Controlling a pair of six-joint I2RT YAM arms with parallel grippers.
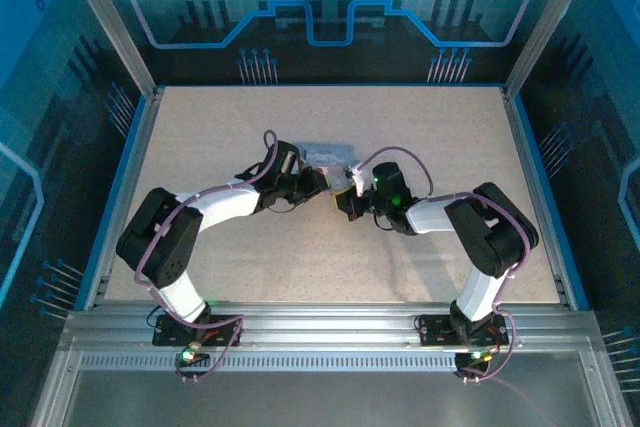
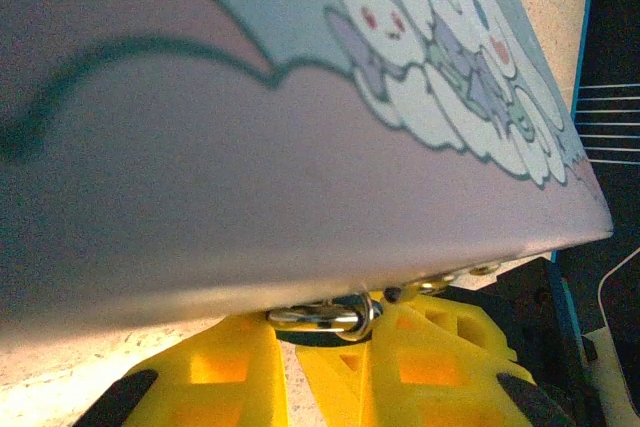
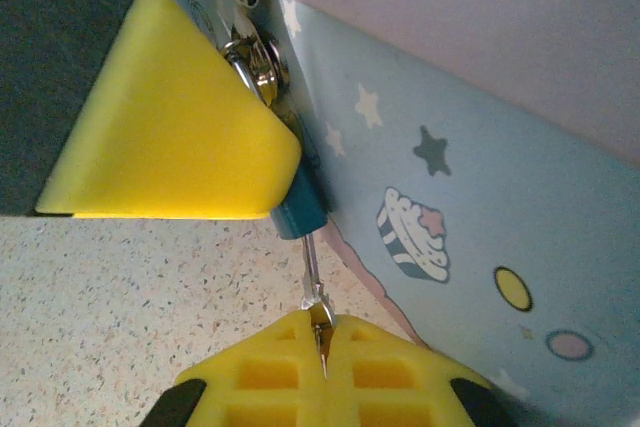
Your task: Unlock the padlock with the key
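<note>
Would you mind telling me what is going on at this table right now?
Both arms work at a pastel, cartoon-printed tin box. The left gripper pinches the small dark bluish metal padlock hanging at its clasp. The right gripper is shut on a thin silvery key whose tip meets the padlock's underside. Whether the lock has opened cannot be seen.

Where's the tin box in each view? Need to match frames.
Top external: tin box is small, mid-table, slightly toward the far edge.
Left wrist: tin box spans the upper part of the picture, close up, pinkish with white cartoon figures at upper right.
Right wrist: tin box runs across the top and down the right, a pale blue face with stars and a cupcake.
Shared landmark: the speckled table, under the box in all three.
</note>
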